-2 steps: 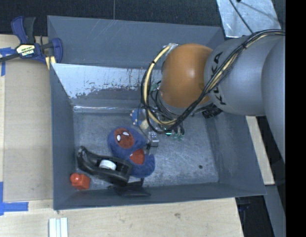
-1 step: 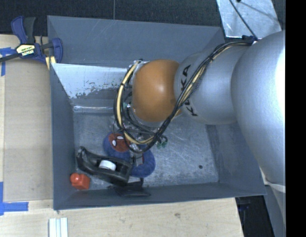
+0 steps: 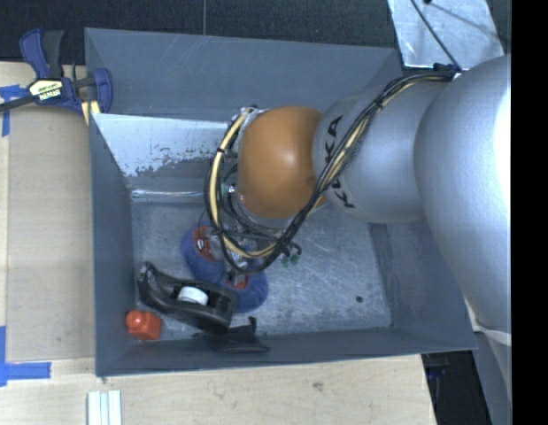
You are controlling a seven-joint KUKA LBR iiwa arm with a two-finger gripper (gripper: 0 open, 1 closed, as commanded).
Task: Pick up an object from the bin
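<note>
My gripper [image 3: 236,248] is low in the bin's left half, mostly hidden beneath the arm's orange cover and cables. It sits right over a blue, rounded soft thing [image 3: 252,292] with a red-brown patch [image 3: 203,237] at its upper left edge. Just in front of it lies a black tape dispenser [image 3: 181,304] holding a white roll [image 3: 193,297], stretched along the bin's near wall. A small orange-red cap-like piece [image 3: 142,324] rests in the near left corner, beside the dispenser's end.
The arm reaches in from the right and covers the bin's back right part. Bare grey floor lies to the right of the blue thing. The bin's near and left walls stand close to the dispenser.
</note>
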